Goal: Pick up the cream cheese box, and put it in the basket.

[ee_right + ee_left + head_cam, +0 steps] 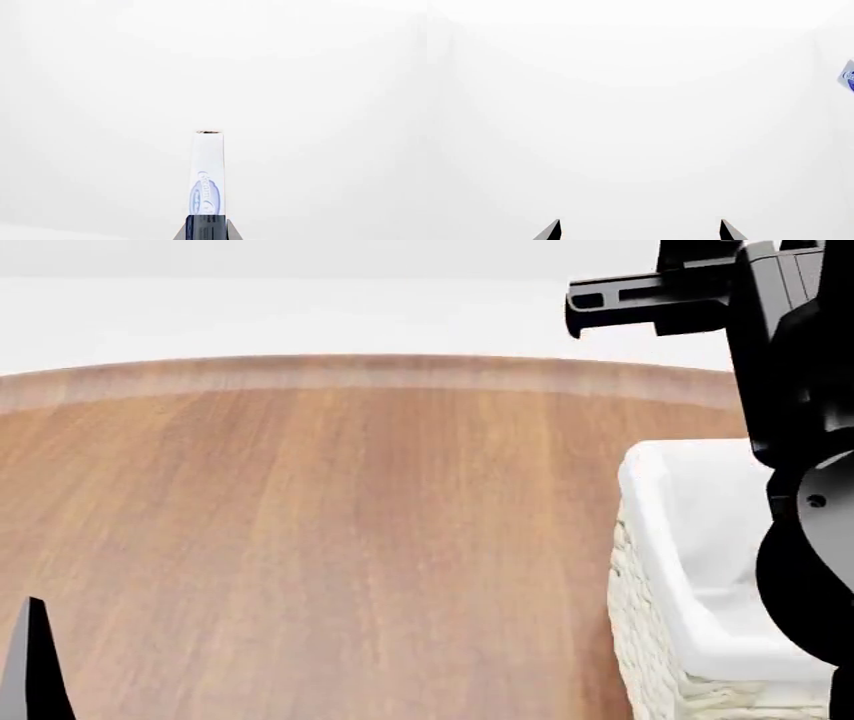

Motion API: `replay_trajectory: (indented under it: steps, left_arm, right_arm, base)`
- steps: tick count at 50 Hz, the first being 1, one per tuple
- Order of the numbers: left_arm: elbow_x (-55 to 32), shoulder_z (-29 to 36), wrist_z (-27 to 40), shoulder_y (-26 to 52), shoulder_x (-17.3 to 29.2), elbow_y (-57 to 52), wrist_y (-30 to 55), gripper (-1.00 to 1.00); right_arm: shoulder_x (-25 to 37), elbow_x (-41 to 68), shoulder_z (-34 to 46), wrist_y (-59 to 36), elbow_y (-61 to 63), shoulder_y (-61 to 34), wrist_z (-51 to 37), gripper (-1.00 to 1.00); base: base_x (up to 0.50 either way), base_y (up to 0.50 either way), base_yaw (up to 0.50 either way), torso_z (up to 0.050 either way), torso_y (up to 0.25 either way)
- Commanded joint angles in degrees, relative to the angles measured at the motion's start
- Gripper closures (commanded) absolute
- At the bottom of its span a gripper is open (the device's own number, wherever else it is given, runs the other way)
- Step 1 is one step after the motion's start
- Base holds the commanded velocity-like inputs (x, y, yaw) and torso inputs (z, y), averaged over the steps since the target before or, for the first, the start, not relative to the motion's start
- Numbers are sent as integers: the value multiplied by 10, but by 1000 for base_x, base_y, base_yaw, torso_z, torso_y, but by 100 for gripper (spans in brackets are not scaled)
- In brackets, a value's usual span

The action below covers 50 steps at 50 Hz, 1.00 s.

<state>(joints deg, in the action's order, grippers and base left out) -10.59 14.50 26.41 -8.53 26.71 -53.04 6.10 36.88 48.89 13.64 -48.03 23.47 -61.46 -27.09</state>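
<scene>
The cream cheese box (207, 175), seemingly light, stiff and thin, stood edge-on at lower centre of the right wrist view, pinched across its narrow faces by the right gripper (207, 227), near the basket (694, 640).

One cream cheese box (207, 180), one basket (681, 570), one table (334, 540), two hands.

right gripper (207, 231) jaws closed on cream cheese box (207, 175); box seen edge-on, standing out past fingertips, blue oval logo nearest gripper.
</scene>
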Motion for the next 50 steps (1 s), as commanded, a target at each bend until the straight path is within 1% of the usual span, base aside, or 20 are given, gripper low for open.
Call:
replay_trajectory:
  steps: [1, 6, 7, 8, 9, 12, 13, 17, 23, 26, 34, 38, 42, 46, 50]
  left_arm:
    - [-4, -2, 3, 3, 2, 1, 0, -100]
    - [-3, -1, 3, 3, 3, 2, -2, -100]
    - [-4, -1, 4, 3, 3, 3, -2, -100]
    - [-4, -1, 4, 4, 3, 3, -2, -100]
    - [-4, -1, 4, 4, 3, 3, -1, -100]
    - [-4, -1, 5, 4, 4, 2, -1, -100]
    - [-4, 0, 5, 3, 4, 1, 0, -100]
    - [-5, 0, 5, 5, 5, 3, 0, -100]
    - [-6, 1, 6, 3, 5, 6, -5, -100]
    - [-7, 1, 6, 3, 5, 6, -6, -100]
    - [-9, -1, 9, 2, 7, 5, -7, -100]
    - [-8, 2, 8, 1, 8, 6, -8, -100]
    - [-10, 0, 10, 1, 10, 4, -7, -100]
    - [-11, -2, 11, 1, 11, 1, -6, -100]
    - [-11, 0, 12, 4, 11, 1, -3, -100]
  right_arm:
    - [57, -14, -34, 2, -26, 4, 27, 100]
    - [54, -28, -4, -7, -96, -26, 67, 100]
    - [48, -39, 15, -6, -137, -40, 90, 100]
    - [48, -39, 16, -5, -138, -41, 91, 100]
    - [40, -58, 40, 1, -187, -54, 116, 100]
    - [23, -90, 71, 16, -267, -75, 142, 100]
    - [10, -104, 85, 23, -315, -89, 156, 100]
    - [-8, -129, 125, 20, -377, -127, 192, 100]
    - [-31, -154, 166, 10, -456, -187, 241, 100]
    - [-38, -160, 181, 10, -487, -201, 263, 100]
    - [-52, -171, 206, 4, -571, -235, 313, 100]
    - [-58, -154, 205, -36, -615, -262, 344, 100]
    - [-62, -150, 200, -60, -643, -273, 339, 100]
    - [-65, -128, 182, -108, -665, -285, 331, 100]
    - [-58, -120, 178, -128, -673, -290, 338, 100]
  base:
    - [0, 0, 0, 0, 0]
    - [0, 0, 0, 0, 0]
    - [0, 0, 0, 0, 0]
    - [0, 0, 0, 0, 0]
    - [0, 0, 0, 0, 0]
    - [0, 0, 1, 0, 0]
    - [0, 0, 0, 0, 0]
    - [0, 0, 0, 0, 0]
    - [0, 0, 0, 0, 0]
    - [0, 0, 0, 0, 0]
    - [0, 0, 0, 0, 0]
    - [0, 0, 0, 0, 4]
    - [0, 0, 0, 0, 0]
    - [0, 0, 0, 0, 0]
    - [0, 0, 0, 0, 0]
